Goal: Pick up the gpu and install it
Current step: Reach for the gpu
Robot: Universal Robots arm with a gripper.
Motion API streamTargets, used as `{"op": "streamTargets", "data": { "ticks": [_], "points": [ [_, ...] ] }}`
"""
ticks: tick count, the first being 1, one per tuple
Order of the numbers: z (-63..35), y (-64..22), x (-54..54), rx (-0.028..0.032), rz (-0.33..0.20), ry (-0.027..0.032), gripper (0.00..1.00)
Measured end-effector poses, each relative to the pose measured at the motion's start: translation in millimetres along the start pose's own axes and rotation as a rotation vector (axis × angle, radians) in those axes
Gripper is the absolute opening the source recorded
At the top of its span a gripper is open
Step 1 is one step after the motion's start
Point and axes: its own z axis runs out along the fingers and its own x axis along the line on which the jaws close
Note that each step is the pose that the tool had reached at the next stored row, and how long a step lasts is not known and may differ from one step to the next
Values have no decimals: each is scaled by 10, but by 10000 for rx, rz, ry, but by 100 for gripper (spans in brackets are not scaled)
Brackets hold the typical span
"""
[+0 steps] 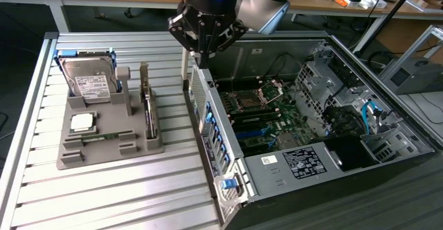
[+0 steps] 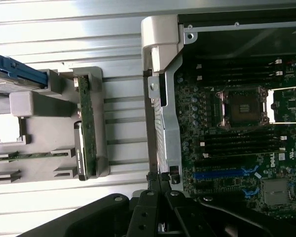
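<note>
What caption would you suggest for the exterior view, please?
Shut gripper hovers above the open computer case; the gpu stands on edge in its grey holder.

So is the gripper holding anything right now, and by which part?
Nothing is held. The gripper is shut on nothing, by the rear wall of the computer case; the gpu stands on edge in the gray holder.

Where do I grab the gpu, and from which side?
Probably pinch the gpu across its upper edge, coming straight down. It stands on edge in a slot of the gray holder, so only its upper part is free.
</note>
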Motion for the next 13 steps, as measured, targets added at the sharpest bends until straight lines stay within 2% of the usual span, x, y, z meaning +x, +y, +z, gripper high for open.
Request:
{"op": "streamTargets", "data": {
  "ticks": [13],
  "points": [
    [-1, -3, 38, 0, 0, 0, 11]
  ]
}}
